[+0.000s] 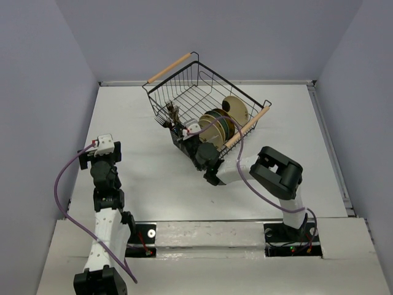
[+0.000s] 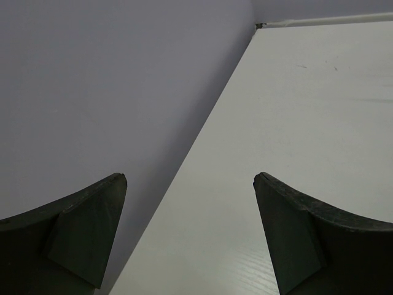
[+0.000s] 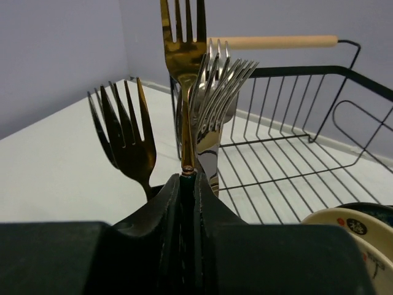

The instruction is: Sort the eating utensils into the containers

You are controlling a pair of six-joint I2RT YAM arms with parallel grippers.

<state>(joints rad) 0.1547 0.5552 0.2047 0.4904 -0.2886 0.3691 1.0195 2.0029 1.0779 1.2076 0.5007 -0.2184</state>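
My right gripper (image 3: 187, 178) is shut on the dark handle of a gold-headed fork (image 3: 183, 31), which it holds upright, tines up. Right behind it stand a dark gold fork (image 3: 123, 132) and several silver forks (image 3: 216, 92), all tines up. In the top view the fork bunch (image 1: 169, 115) stands at the near left corner of the wire basket, with my right gripper (image 1: 184, 138) against it. The black cutlery caddy is partly hidden behind my gripper. My left gripper (image 2: 190, 178) is open and empty over bare table by the left wall; it also shows in the top view (image 1: 104, 146).
The big black wire basket (image 1: 202, 92) with wooden handles sits at the table's middle back, and shows in the right wrist view (image 3: 307, 123). Several round plates (image 1: 218, 126) stand in its right side; a plate rim (image 3: 350, 227) is close to my right gripper.
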